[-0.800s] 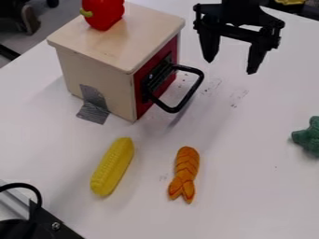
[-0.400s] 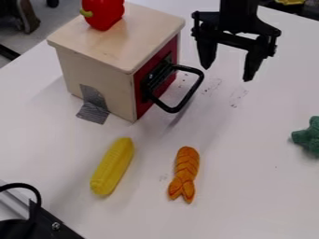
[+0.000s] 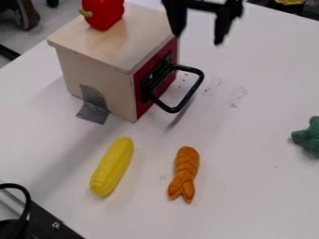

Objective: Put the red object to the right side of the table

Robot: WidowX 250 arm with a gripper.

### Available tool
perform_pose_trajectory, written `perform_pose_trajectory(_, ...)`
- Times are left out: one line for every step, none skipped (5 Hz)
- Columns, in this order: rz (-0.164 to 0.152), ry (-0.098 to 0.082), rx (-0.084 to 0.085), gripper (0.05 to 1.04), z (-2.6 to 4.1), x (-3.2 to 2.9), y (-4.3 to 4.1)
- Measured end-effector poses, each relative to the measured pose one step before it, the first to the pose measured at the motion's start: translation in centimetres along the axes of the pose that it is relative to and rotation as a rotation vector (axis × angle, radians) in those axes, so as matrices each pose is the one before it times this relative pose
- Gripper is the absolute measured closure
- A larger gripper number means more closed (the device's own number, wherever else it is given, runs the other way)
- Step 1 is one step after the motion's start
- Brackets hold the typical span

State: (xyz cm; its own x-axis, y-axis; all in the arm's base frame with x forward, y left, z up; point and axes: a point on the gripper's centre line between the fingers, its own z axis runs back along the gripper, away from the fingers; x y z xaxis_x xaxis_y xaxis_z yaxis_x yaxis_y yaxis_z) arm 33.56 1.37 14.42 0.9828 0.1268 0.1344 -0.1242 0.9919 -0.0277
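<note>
My gripper [image 3: 198, 38] hangs at the top of the view, right of the wooden box, open with nothing between its fingers. The red object [image 3: 104, 12], a toy pepper with a green stem, rests on top of the box at the upper left, cut off by the view's top edge. It stands to the left of my gripper, apart from it. The white table [image 3: 261, 186] stretches out to the right of the box.
The wooden box [image 3: 93, 70] has a red front with a black handle [image 3: 187, 95] sticking out. A yellow corn [image 3: 113, 166], an orange shrimp-like toy [image 3: 185, 173] and a green toy [image 3: 308, 137] lie on the table. Black equipment [image 3: 40, 224] sits at the lower left.
My gripper has moved up and to the left in the view, closer to the box's top. It has stayed open, and the red pepper has not moved.
</note>
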Motion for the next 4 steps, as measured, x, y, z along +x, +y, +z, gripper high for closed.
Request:
perform_pose_trajectory(0.0564,-0.0472,0.0227,0.086,2.612,1.383,4.174)
perform_pose_trajectory(0.0566,-0.0275,0.0401,0.086,1.793,0.924,3.802)
perform_pose_trajectory(0.0269,-0.0023,0.0264,0.086,0.237,0.900,2.917)
perform_pose_trajectory(-0.0093,0.0153,0.0050,0.086,-0.165,-0.110,1.877)
